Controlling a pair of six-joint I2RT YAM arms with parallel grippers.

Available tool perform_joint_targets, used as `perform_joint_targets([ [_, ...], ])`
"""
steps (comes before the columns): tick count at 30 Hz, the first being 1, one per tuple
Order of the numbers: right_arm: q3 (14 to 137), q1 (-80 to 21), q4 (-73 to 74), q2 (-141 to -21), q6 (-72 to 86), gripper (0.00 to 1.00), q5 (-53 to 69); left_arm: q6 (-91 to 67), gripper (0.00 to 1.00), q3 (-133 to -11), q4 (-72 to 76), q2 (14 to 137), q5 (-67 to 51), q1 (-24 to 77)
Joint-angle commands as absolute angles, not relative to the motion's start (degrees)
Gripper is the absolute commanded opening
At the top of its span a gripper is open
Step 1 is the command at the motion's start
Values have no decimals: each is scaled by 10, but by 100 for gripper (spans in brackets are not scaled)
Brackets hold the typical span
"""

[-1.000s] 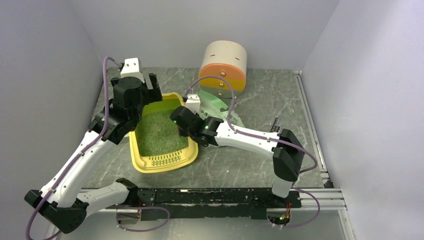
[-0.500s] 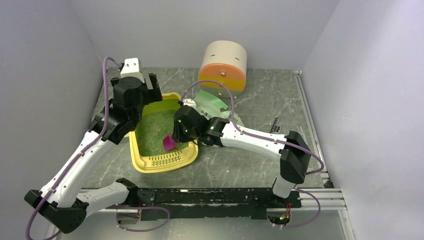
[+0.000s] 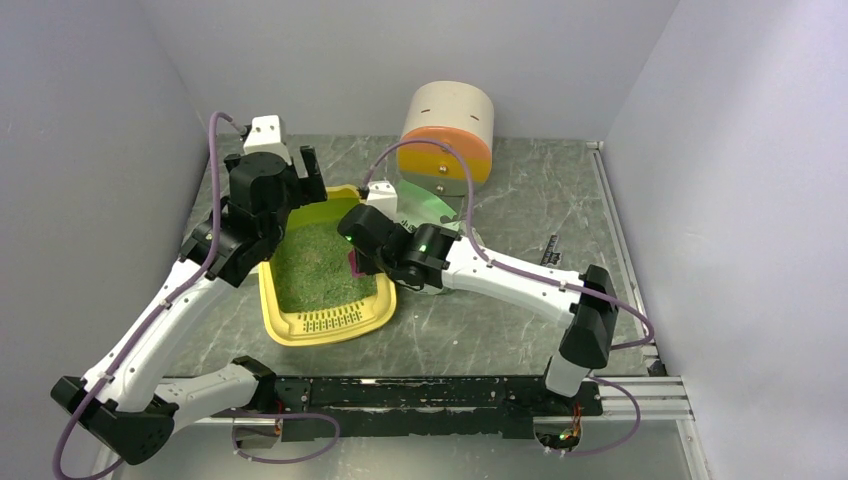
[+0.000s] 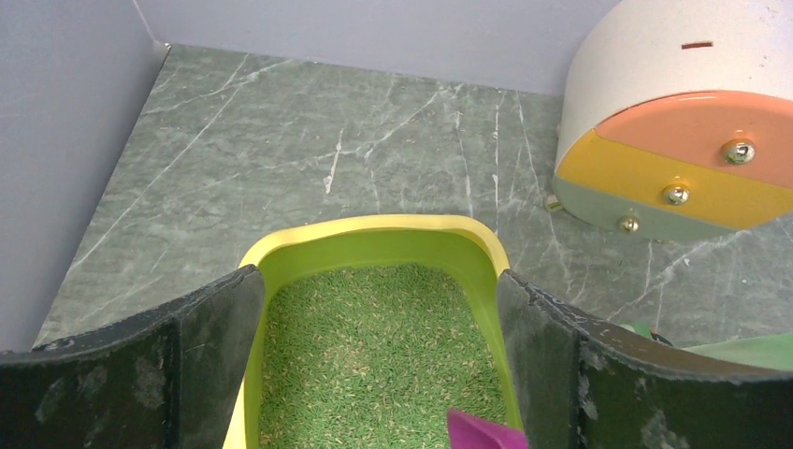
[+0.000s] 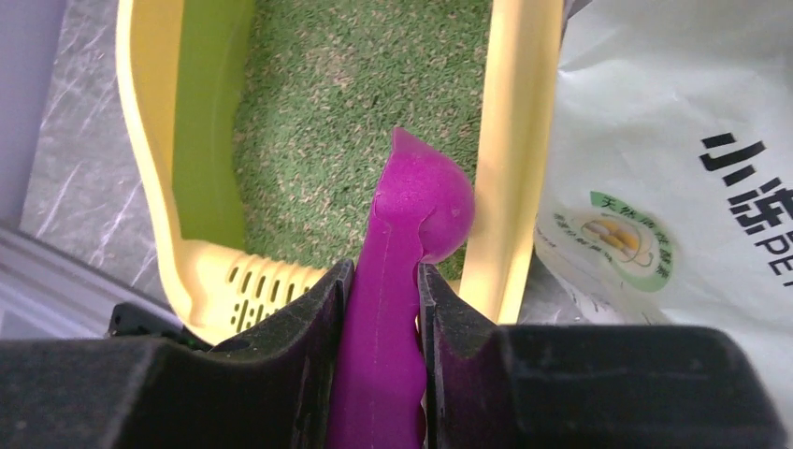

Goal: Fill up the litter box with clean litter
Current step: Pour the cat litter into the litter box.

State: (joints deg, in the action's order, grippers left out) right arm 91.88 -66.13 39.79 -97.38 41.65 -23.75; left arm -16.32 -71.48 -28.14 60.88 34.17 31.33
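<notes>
- Yellow plastic marks the litter box (image 3: pixel 272 300) in the top view: it lies on the grey-green marbled desk (image 3: pixel 540 200), left of the middle, with its slotted grille at the near end.
- Top view: the clean litter (image 3: pixel 315 262), fine greenish granules, covers the floor of the box from the grille up to the far end.
- Top view: the left pincer (image 3: pixel 303 187) hangs over the far left corner of the box with its jaws spread wide and nothing between them.
- Top view: the right pincer (image 3: pixel 357 256) reaches in over the right rim of the box and grips a magenta scoop (image 3: pixel 355 264), of which only a sliver shows.
- Top view: a pale green and white printed bag (image 3: pixel 440 208) lies just right of the box, partly under the right arm; a round drawer cabinet (image 3: pixel 450 110) in beige, orange and yellow stands behind it near the back wall.
- Left wrist view: both dark fingers stand wide apart, and the far end of the box, filled with litter, lies below and between them; a magenta tip shows at the bottom edge, and the cabinet is at the upper right.
- Right wrist view: the fingers are clamped on the scoop's handle; its rounded bowl sits above the litter, against the box's right rim. Whether the bowl holds anything cannot be told. The bag lies beside the box, outside that rim.
</notes>
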Motion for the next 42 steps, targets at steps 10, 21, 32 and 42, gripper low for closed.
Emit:
perform_joint_targets([
  [10, 759, -619, 55, -980, 484, 0, -177, -192, 98, -735, -289, 609, 378, 317],
  [21, 786, -628, -35, -1059, 469, 0, 28, -193, 98, -716, -273, 578, 412, 317],
  [32, 817, -636, 220, -1020, 434, 0, -84, -180, 98, -709, -257, 572, 399, 317],
  [42, 858, -635, 293, -971, 401, 0, -228, -180, 98, -706, -257, 579, 370, 317],
])
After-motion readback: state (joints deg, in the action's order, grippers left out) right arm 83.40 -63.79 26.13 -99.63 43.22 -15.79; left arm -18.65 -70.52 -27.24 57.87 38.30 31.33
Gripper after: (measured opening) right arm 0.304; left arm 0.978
